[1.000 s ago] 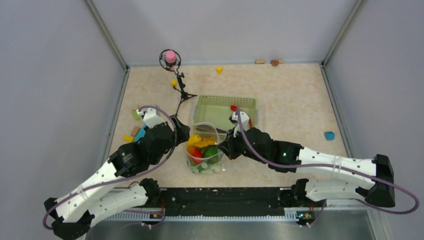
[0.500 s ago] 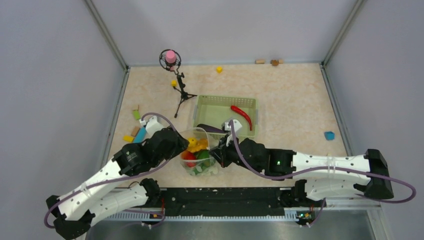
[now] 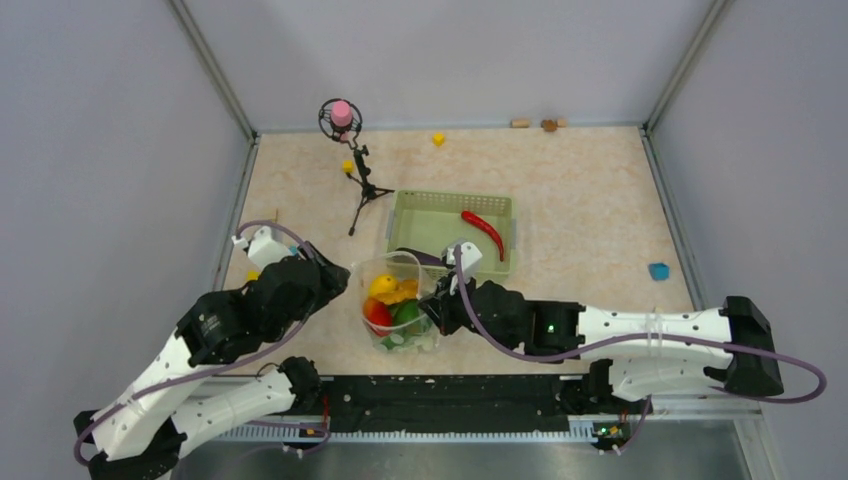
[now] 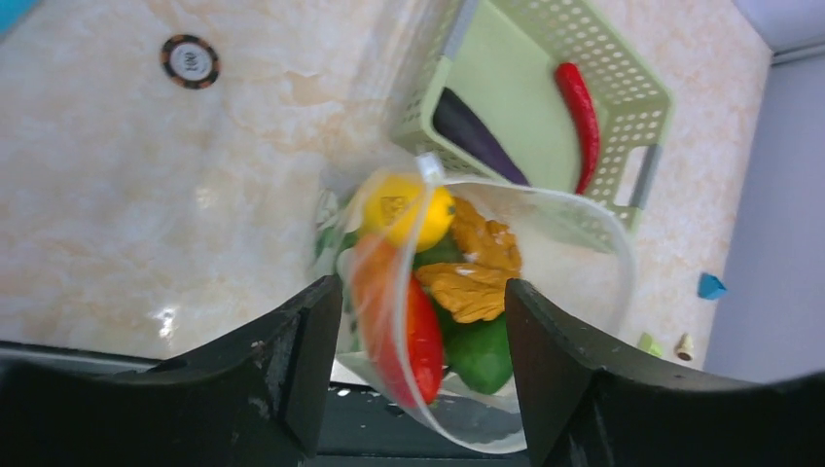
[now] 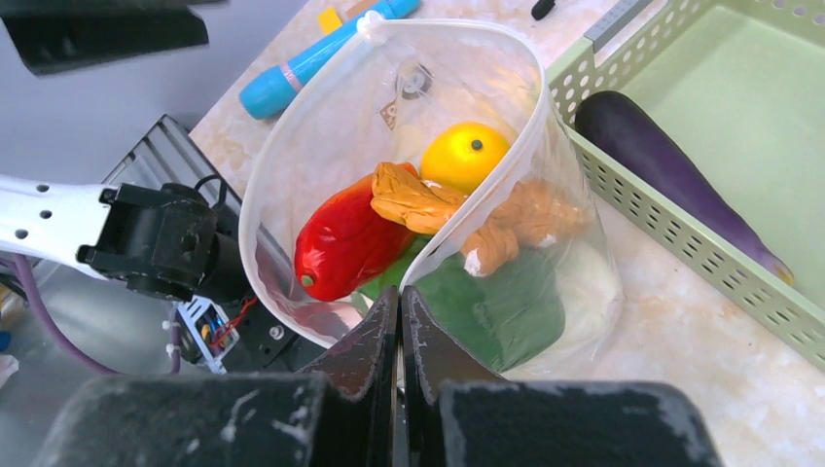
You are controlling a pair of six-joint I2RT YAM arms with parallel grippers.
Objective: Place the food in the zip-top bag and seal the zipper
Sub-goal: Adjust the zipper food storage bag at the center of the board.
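Beige marbled table point(image 3: 580, 200), grey walls all round. Low and centre in the overhead view stands the bag point(image 3: 400, 300), mouth gaping upward, just below the green basket point(image 3: 450, 196). Inside the bag are a lemon point(image 5: 465, 154), a red vegetable point(image 5: 345, 238), a green pepper point(image 5: 506, 306) and some orange pieces point(image 5: 418, 199).

A chili point(image 3: 483, 232) and an eggplant point(image 4: 477, 136) lie in the basket, not yet bagged.

The right gripper point(image 5: 401, 302) is pinched tight on the bag's near rim, holding the mouth up. The left gripper point(image 4: 418, 292) sits just left of the bag in the overhead view. Its jaws are spread apart and, as far as the wrist view shows, have hold of nothing.

The zipper point(image 5: 438, 24) is wide apart, so sealing hasn't begun. By my reckoning the filling is well over halfway, with two pieces to load before the mouth is pressed closed.
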